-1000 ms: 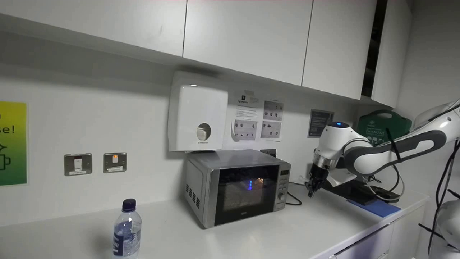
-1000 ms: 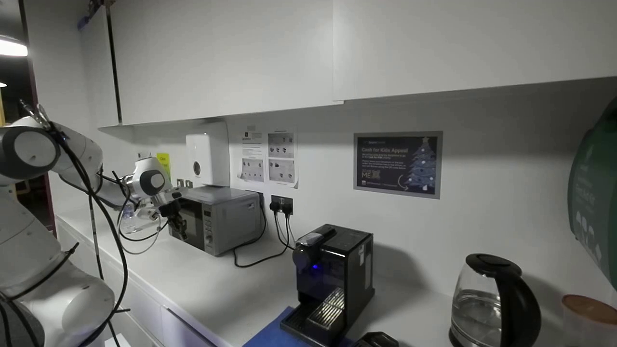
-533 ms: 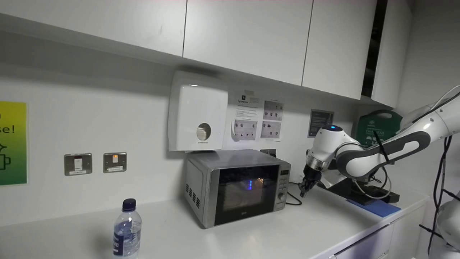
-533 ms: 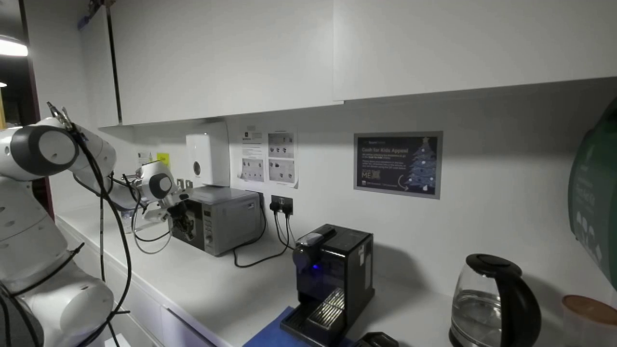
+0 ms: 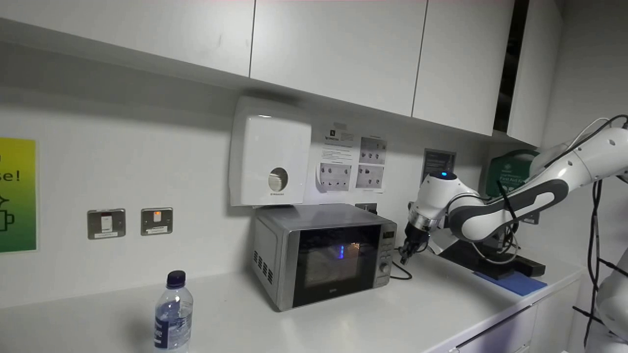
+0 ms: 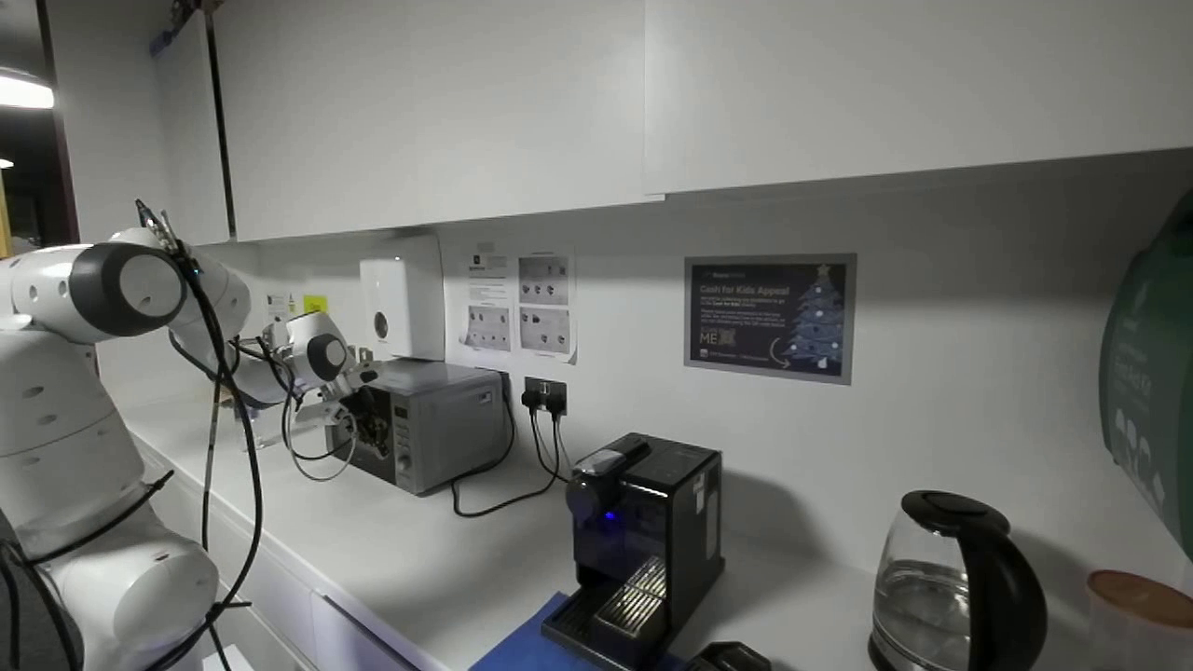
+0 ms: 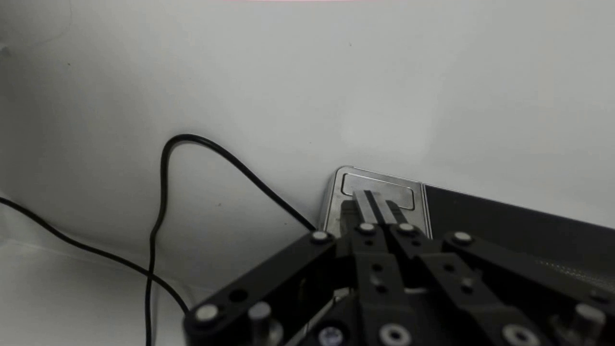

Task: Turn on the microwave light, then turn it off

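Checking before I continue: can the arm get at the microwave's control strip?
Probably yes: the shut gripper hangs near the control strip, with nothing visible blocking the way between them.

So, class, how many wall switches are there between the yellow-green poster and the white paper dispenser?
2, in an exterior view: one switch nearer the poster, and another switch, lit orange, nearer the dispenser. None looks hidden there.

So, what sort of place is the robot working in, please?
Probably a shared workplace kitchenette: the microwave and the glass kettle point to a kitchen, and the wall-mounted paper-towel dispenser suggests many users rather than one household.
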You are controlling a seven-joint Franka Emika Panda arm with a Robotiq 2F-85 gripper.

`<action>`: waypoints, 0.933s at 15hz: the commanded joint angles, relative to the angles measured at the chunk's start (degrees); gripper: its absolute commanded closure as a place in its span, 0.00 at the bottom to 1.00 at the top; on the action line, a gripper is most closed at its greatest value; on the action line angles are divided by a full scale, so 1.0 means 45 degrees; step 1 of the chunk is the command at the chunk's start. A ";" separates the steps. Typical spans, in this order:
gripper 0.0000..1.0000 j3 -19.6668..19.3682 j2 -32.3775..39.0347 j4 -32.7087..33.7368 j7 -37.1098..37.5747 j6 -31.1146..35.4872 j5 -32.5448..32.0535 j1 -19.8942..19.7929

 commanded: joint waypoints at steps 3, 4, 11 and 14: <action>1.00 -0.0294 0.1072 0.0719 0.0039 0.1520 -0.0378 0.0046; 1.00 -0.0285 0.1156 0.0808 0.0145 0.1684 -0.0486 0.0042; 0.99 -0.0345 0.1046 0.0674 0.0005 0.1616 -0.0126 0.0315; 0.99 -0.0334 0.1045 0.0674 0.0003 0.1617 -0.0119 0.0371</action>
